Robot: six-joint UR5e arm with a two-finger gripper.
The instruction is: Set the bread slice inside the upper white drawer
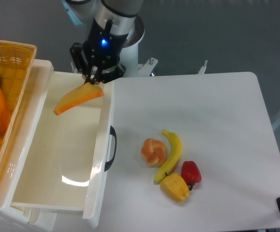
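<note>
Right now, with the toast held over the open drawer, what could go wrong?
1. The tool pinches only one edge of the bread slice, which hangs tilted; it may slip out early.
2. The slice hangs near the far end of the upper white drawer, close to its right wall; released there, it could catch the rim and tip onto the table.

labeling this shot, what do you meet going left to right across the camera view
woven yellow basket → bread slice held by the end effector over the upper white drawer → drawer handle → bun → banana → red pepper
</note>
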